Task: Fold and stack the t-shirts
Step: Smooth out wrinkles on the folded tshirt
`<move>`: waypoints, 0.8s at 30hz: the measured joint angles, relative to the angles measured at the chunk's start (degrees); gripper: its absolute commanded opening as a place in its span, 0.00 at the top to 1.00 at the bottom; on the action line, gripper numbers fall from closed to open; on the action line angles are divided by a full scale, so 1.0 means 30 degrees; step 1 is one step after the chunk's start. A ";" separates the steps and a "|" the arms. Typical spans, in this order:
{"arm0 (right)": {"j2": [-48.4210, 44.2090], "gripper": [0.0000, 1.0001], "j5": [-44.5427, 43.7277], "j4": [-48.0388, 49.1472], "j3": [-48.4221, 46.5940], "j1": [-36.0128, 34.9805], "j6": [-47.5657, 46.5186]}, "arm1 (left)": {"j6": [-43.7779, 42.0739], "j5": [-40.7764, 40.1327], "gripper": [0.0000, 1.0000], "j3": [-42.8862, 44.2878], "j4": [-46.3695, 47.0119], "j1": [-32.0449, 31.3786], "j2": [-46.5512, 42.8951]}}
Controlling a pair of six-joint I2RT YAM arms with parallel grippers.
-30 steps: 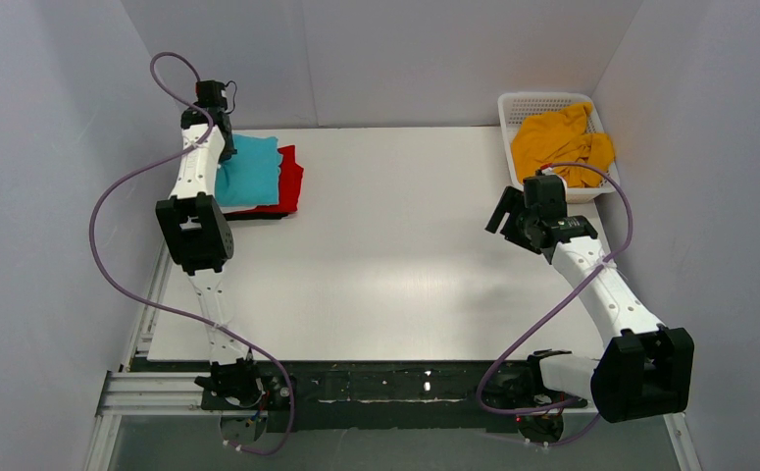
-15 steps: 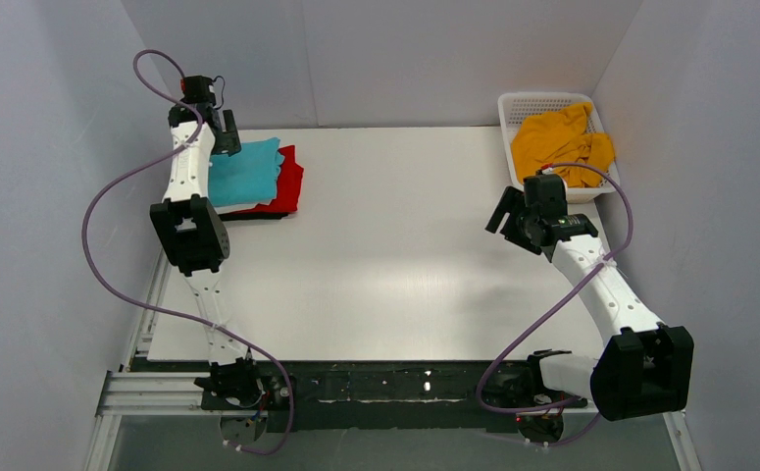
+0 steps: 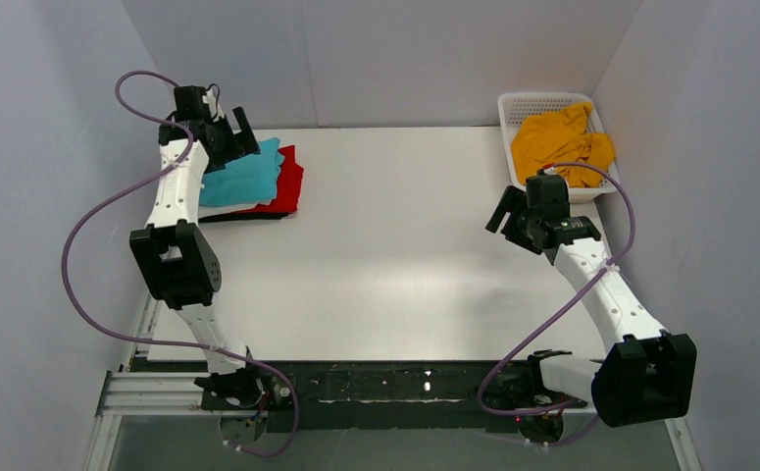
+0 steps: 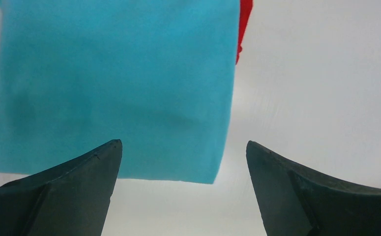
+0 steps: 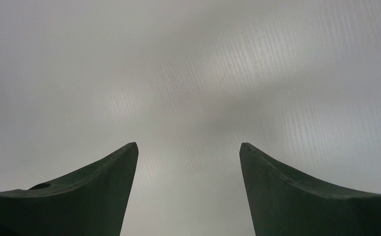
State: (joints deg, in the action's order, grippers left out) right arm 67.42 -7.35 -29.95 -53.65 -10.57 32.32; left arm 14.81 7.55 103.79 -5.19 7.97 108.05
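The left arm stretches along the left edge of the white tabletop, the left gripper spread wide and empty above the folded turquoise-blue cloth t-shirt in the far-left corner, while the bent right arm holds the right gripper equally agape and empty near the right edge.

White arm links, black joints, purple cables.

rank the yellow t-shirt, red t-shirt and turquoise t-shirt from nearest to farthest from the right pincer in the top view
From the right pincer:
1. mustard-yellow t-shirt, just behind it in the white basket, far right.
2. red t-shirt, far left, its edge sticking out toward the pincer.
3. turquoise t-shirt, folded on top of the red one, slightly further left.
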 measured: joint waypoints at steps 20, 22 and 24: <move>0.0117 0.16 0.0080 0.0160 0.0597 0.0000 -0.0277 | -0.5661 0.0765 0.02 -0.4962 0.3053 -0.0073 0.1931; 0.0117 0.16 0.0080 0.0160 0.0597 0.0000 -0.0270 | -0.5668 0.0772 0.02 -0.4743 0.2878 -0.0073 0.1931; 0.0109 0.16 0.0087 0.0160 0.0597 0.0000 -0.0270 | -0.5559 0.0787 0.02 -0.4277 0.2514 -0.0073 0.1916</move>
State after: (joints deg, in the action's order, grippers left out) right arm 67.75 -7.09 -29.47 -51.86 -10.57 31.51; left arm -1.87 9.91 90.96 2.35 7.75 113.80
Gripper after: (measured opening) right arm 0.839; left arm 0.981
